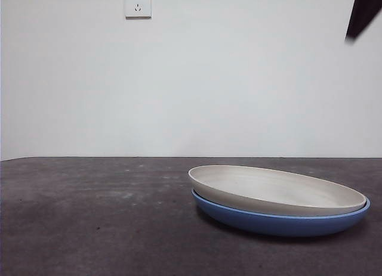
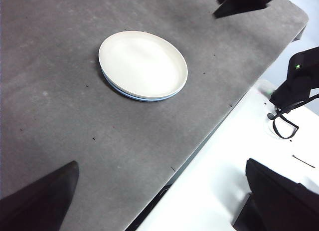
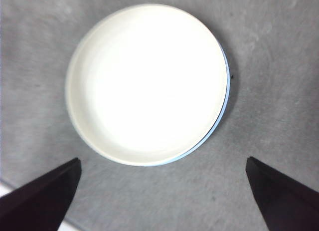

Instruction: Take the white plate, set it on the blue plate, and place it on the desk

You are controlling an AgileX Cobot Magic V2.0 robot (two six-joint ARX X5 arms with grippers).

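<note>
Grasp coming up: round cream-white matte plate (image 1: 277, 189) nests in glossy blue plate (image 1: 280, 222) on dark grey desk (image 1: 89, 216); right gripper (image 3: 162, 201), spread, hovers above, not yet gripping.

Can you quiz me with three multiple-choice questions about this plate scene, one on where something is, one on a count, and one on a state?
1. Where is the white plate?
A. Nested on top of the blue plate
B. Beside the blue plate on the desk
C. Held in a gripper

2. How many plates are in view?
A. One
B. Two
C. Three

3. What state is the right gripper in?
A. Shut on the white plate
B. Shut on the blue plate
C. Open, holding nothing

Answers:
1 A: the front view shows the white plate sitting inside the blue one, slightly offset.
2 B: only a white and a blue plate appear in all views.
3 C: in the right wrist view its jaws stand wide apart above the stack, touching neither plate.
</note>
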